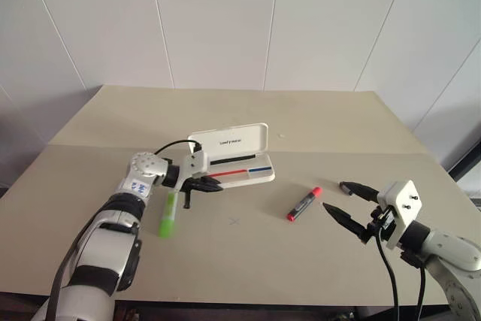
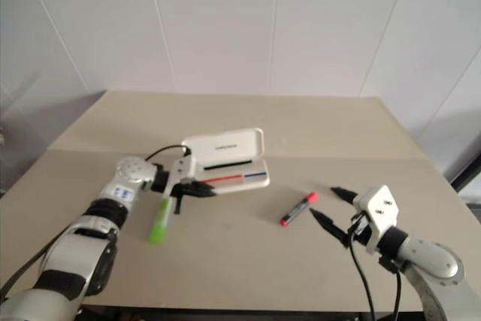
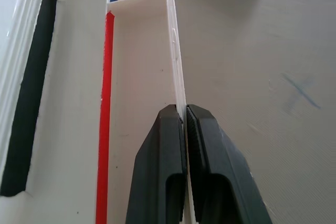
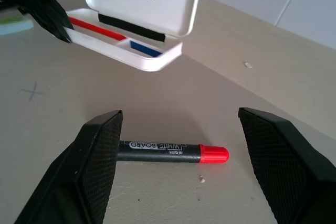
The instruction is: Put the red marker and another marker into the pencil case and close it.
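A: While the lid is stood upright, how is the tabletop (image 1: 316, 133) laid out, largest thing first?

B: The pencil case (image 1: 233, 157) is seen open left of centre, its tray lifted off the table, with a red and a blue stripe inside. The tray's near wall is pinched edge-on by the left hand (image 1: 208, 185), whose fingers (image 3: 210, 166) are shut on the thin white rim. No marker can be seen in the tray.

A: And the markers?

B: The green highlighter (image 1: 168, 216) is found just beside the left forearm, nearer the robot than the case, its long axis running roughly toward and away from the robot. The red marker (image 1: 304, 203) is laid apart from the case on its right, between the case and the right hand (image 1: 342, 201).

A: Which relation is the coming move judged to turn on?

B: The red marker is framed between the fingers of the right hand, which are spread wide and empty. Its barrel is laid slantwise, red cap toward the far right, and in the right wrist view it is seen running from one finger toward the other. A turn of the wrist would probably be needed before a clean grip across the barrel is made. The right hand is clearly the nearer one.
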Tool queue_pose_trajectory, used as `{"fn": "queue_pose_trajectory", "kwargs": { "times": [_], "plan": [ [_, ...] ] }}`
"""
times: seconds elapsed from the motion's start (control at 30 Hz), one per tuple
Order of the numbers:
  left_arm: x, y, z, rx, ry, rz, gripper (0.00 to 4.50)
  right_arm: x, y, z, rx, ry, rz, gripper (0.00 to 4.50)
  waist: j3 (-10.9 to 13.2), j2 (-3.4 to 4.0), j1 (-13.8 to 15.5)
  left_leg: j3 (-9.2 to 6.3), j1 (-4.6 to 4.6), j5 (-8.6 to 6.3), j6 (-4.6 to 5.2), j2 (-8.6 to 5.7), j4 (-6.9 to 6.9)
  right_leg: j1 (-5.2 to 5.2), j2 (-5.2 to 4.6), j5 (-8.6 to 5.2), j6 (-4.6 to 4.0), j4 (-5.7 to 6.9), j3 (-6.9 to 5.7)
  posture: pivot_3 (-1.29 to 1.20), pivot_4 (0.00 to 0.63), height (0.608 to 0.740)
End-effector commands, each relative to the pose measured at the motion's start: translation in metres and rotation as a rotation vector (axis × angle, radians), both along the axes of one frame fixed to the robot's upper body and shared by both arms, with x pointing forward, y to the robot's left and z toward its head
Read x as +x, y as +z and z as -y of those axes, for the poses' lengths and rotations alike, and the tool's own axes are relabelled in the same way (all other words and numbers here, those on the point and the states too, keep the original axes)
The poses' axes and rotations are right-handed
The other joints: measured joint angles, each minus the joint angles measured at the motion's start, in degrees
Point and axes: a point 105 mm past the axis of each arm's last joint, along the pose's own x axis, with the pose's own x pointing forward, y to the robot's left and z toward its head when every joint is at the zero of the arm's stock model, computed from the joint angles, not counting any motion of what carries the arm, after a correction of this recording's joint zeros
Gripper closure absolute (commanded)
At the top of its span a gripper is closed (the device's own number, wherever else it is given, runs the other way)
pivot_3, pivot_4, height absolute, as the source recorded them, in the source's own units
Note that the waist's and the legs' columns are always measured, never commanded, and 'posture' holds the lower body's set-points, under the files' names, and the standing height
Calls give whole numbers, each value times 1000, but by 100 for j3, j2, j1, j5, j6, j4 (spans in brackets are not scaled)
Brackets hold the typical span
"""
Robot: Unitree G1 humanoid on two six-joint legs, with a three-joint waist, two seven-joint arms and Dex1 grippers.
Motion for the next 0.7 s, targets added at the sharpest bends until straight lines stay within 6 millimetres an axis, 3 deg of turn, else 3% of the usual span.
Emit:
{"fn": "queue_pose_trajectory", "kwargs": {
  "times": [0.03, 0.3, 0.43, 0.7],
  "plan": [
    [-16, 17, -5, -6, -71, 69, 4490, -7, 13, 0, 9, 88, 38, 0, 1, 1, 2, 0, 0, 0, 0, 0, 0, 0, -1, 0, 0, 1, 0, 0, 150, 740],
    [-51, 13, -5, 31, -117, 74, 4490, -19, 19, 1, 3, 262, 9, 0, 1, 2, 12, 0, 2, 0, 0, 1, 7, 2, -2, 0, 0, 9, 2, 0, 150, 740],
    [-67, 9, 1, 49, -131, 60, 4490, -14, 20, 6, -14, 263, 11, 0, 1, 2, 9, 1, 7, 0, 0, 1, 8, 4, -1, 0, -1, 10, 3, 0, 150, 740],
    [-75, -12, 18, 77, -112, 28, 4490, -12, 17, 1, -12, 269, 10, 0, 2, 4, 7, 2, 11, 0, 0, 1, 7, 5, -1, -2, -4, 10, 5, 0, 150, 740]
  ]
}}
